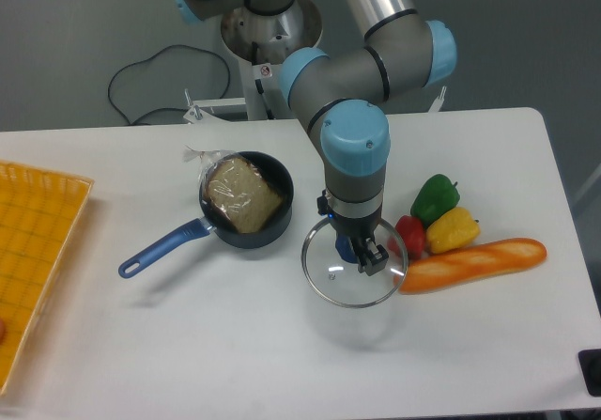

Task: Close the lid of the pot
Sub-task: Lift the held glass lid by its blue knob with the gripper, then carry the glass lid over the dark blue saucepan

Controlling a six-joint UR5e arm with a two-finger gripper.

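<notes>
Carry step in hand, by the look of it: lid (351,268) gripped at its blue centre knob by the hand (362,256), fingers closed on the knob from above, glass disc hanging level and seemingly clear of the bench (235,345), to judge by the faint shadow on the bench below it.

Relative to the pot (248,200): lid just to the right and a little nearer the camera, rims close but not overlapping. Pot handle (161,248) reaching out left and toward the camera, away from the lid. Inside the pot, a wrapped slab of bread (243,195), with a corner of its clear wrap (200,157) poking over the far-left rim. Further right of the pot, beyond the lid: red pepper (408,234), green pepper (435,197), yellow pepper (453,229) and a baguette (474,261), the baguette's near end just beside the lid's rim. Far left of the pot, a yellow tray (38,251) at the bench edge.

Next move, as a judgement: a short sideways carry left and slightly back until knob sits over the pot's centre, then straight down, level, rim onto rim, release only once seated. Worth watching: bread standing high in the pot and the stray wrap on the rim, either likely to keep the lid from settling flat.
</notes>
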